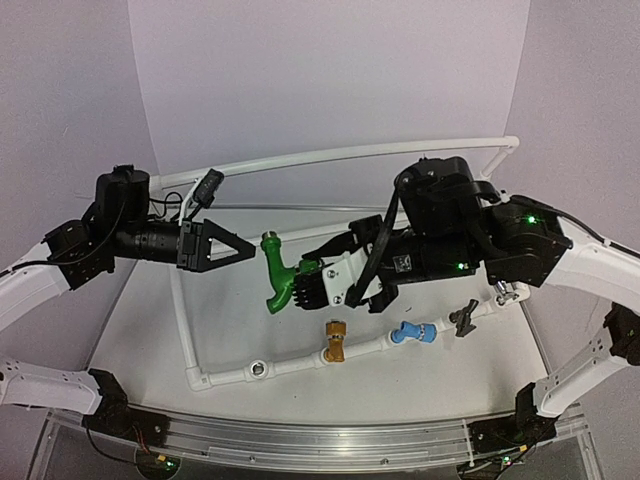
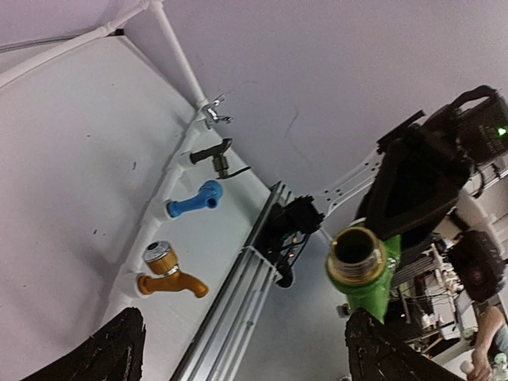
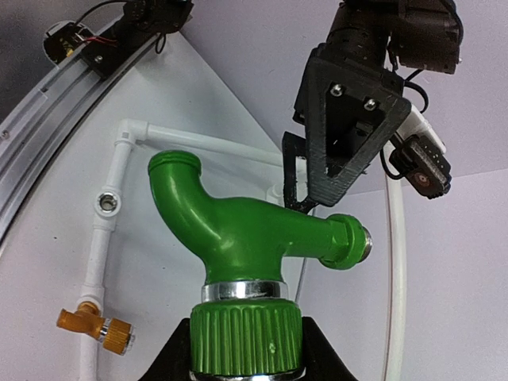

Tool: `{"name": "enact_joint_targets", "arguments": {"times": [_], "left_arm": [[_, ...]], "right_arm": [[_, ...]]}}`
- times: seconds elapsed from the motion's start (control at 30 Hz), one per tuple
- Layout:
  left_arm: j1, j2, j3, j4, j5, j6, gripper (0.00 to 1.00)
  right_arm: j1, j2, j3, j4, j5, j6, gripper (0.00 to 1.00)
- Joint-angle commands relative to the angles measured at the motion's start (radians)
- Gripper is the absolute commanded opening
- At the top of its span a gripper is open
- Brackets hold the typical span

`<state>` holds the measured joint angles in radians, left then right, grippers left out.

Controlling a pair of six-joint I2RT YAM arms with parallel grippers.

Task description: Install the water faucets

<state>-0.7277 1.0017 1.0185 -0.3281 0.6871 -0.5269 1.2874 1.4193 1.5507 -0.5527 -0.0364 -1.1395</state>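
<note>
Green faucet [image 3: 238, 238]: left wrist view shows brass threaded mouth [image 2: 356, 252].

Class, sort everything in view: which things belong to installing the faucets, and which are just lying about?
Belongs to the job:
green faucet, held by right gripper
golden-orange faucet
blue faucet
dark grey faucet
silver faucet
white pipe frame
left gripper, open

Just there:
aluminium rail
table

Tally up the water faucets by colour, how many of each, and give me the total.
green faucet: 1
golden-orange faucet: 1
blue faucet: 1
dark grey faucet: 1
silver faucet: 1
Total: 5
</note>
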Motion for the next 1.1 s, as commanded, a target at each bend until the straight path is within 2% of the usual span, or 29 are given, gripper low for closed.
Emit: {"name": "enact_joint_targets", "arguments": {"times": [0.0,0.27,0.6,0.83,1.0,1.07], "left_arm": [[-0.004,-0.059,-0.045,0.269,0.108,-0.233,0.91],[-0.021,-0.031,-0.045,0.33,0.138,-0.332,0.91],[-0.09,0.032,-0.018,0.401,0.138,-0.36,0.8],[-0.132,0.041,-0.021,0.445,0.149,-0.361,0.53],[-0.14,0.041,-0.029,0.484,0.152,-0.381,0.4],[-0.141,0.04,-0.034,0.501,0.151,-0.392,0.3]], "right_arm": [[0.012,-0.014,-0.007,0.119,0.067,-0.063,0.0],[0.032,-0.013,-0.015,0.145,0.063,-0.101,0.0],[0.049,0.018,-0.001,0.151,0.052,-0.135,0.0],[0.05,0.025,-0.002,0.149,0.053,-0.134,0.0],[0.049,0.023,-0.006,0.149,0.052,-0.138,0.0],[0.049,0.023,-0.008,0.15,0.054,-0.138,0.0]]}}
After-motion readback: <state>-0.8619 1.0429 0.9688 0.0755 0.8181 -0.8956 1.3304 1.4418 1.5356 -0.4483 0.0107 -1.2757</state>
